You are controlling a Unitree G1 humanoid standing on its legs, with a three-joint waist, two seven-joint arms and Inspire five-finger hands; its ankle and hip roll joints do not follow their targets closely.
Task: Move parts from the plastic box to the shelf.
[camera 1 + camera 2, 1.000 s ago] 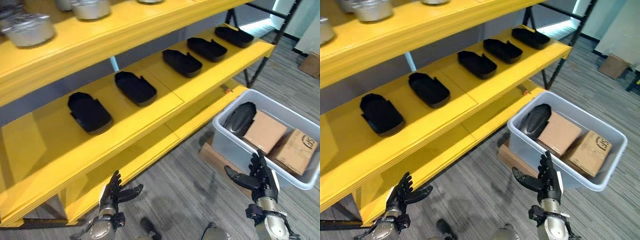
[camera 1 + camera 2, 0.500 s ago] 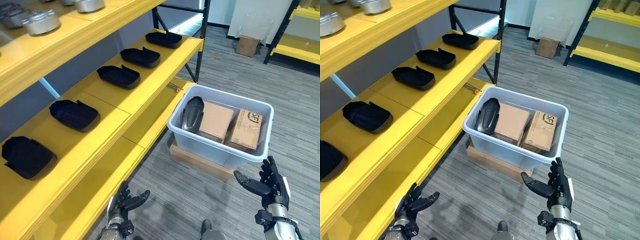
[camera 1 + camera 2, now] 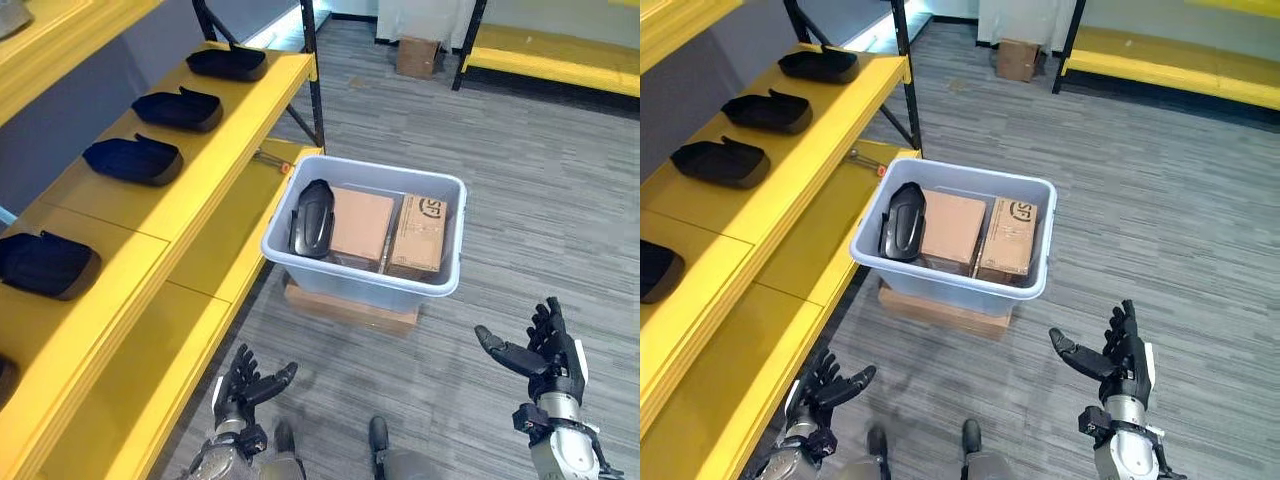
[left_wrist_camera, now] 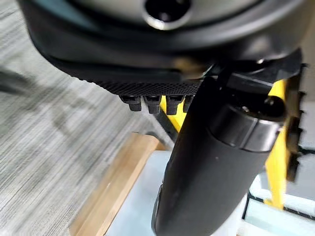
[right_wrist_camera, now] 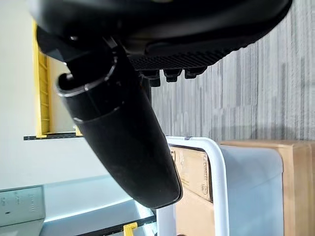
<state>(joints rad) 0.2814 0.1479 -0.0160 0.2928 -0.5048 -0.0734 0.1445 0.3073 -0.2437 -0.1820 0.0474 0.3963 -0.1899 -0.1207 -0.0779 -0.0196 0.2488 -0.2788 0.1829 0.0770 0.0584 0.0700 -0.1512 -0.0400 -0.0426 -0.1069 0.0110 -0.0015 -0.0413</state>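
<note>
Black parts [image 3: 135, 160] lie in a row along the yellow shelf [image 3: 190, 205]; these count as placed. One black part [image 3: 311, 216] remains in the plastic box [image 3: 360, 285], standing against its shelf-side wall beside two cardboard cartons [image 3: 360, 224]. The box sits on a wooden board [image 3: 345, 307] on the floor, just beside the shelf's lower tier. The left robot hand [image 3: 243, 382] and right robot hand [image 3: 535, 350] hang low before the box, both spread and empty, well apart from it. Judgement: task largely done; at least one part is left to lift and shelve.
</note>
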